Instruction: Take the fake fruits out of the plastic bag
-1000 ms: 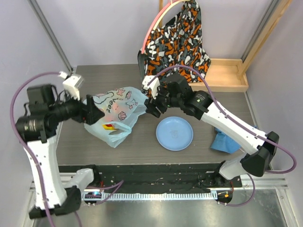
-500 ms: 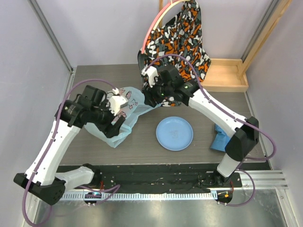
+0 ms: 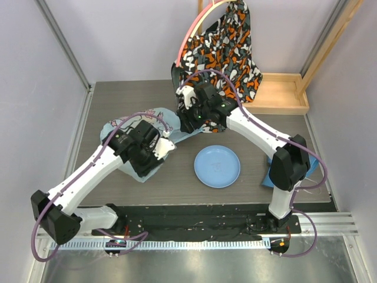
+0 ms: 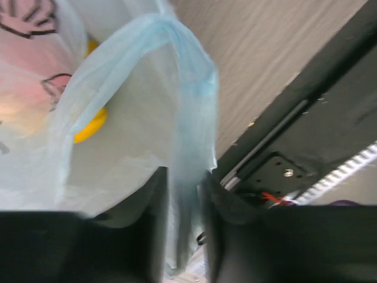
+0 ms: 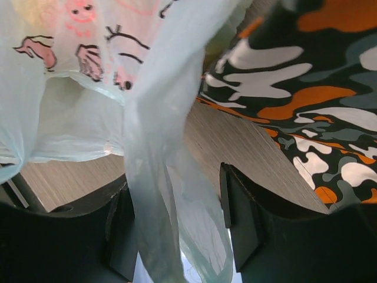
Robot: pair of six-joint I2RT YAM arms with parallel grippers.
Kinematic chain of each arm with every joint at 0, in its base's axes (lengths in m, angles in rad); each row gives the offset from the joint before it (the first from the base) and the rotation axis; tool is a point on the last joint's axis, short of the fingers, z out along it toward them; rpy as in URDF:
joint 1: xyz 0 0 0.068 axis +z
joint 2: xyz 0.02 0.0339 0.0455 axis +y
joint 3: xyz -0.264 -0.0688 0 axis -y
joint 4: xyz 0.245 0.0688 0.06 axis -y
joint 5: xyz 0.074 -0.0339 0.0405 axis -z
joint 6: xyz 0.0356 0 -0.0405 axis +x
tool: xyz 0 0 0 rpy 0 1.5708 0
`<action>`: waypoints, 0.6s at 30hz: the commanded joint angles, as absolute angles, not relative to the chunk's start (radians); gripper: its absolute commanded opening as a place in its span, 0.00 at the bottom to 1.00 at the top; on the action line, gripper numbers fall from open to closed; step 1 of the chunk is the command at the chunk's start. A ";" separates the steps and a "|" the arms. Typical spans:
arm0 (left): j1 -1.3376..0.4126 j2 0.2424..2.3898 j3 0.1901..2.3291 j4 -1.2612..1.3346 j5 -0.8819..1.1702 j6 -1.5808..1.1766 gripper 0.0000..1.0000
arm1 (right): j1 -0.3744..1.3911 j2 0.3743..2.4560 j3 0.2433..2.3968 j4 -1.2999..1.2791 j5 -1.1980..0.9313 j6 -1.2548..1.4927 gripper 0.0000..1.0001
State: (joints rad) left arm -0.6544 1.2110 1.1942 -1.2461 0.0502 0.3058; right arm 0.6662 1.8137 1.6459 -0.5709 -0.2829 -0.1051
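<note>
The plastic bag (image 3: 160, 117) lies left of centre on the table, pale blue with pink prints, partly under my left arm. My left gripper (image 3: 155, 155) is at its near edge. In the left wrist view the left gripper (image 4: 184, 203) is closing on a bag handle (image 4: 185, 130). A yellow fake fruit (image 4: 90, 125) shows through the bag (image 4: 126, 159); other fruits are hidden. My right gripper (image 3: 184, 121) is at the bag's far right corner. In the right wrist view the right gripper (image 5: 177, 227) is open, with a strip of bag (image 5: 154, 177) hanging against its left finger (image 5: 121, 233).
A round pale-blue plate (image 3: 217, 167) lies right of the bag. A solid blue cloth (image 3: 274, 176) sits under the right arm. A camouflage-print cloth (image 3: 221, 50) hangs at the back, close to the right gripper, beside a wooden tray (image 3: 284, 95).
My left arm swung in from the left over the bag and its jaws are closing on the handle. The right gripper moved lower at the bag's far corner.
</note>
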 commanded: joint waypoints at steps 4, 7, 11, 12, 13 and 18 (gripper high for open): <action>-0.329 1.174 1.328 -1.189 -0.028 0.181 0.00 | 0.661 1.850 1.718 -0.532 -0.310 -0.159 0.57; -0.134 1.149 1.390 -1.186 0.092 0.091 0.00 | 0.664 1.839 1.701 -0.525 -0.337 -0.219 0.57; 0.046 1.115 1.350 -1.158 0.215 0.006 0.00 | 0.707 1.795 1.658 -0.436 -0.417 -0.253 0.57; 0.075 1.103 1.338 -1.157 0.225 0.008 0.00 | 0.718 1.789 1.651 -0.419 -0.452 -0.267 0.57; 0.118 1.092 1.313 -1.154 0.238 0.000 0.00 | 0.736 1.781 1.632 -0.384 -0.463 -0.290 0.57; 0.187 1.014 1.279 -1.152 0.350 -0.066 0.00 | 0.833 1.799 1.583 -0.293 -0.483 -0.342 0.57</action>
State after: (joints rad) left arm 0.1425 1.0744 1.2964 -1.1645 0.2096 0.0093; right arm 0.7582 1.8389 1.6043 -0.4175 -0.4168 -0.2714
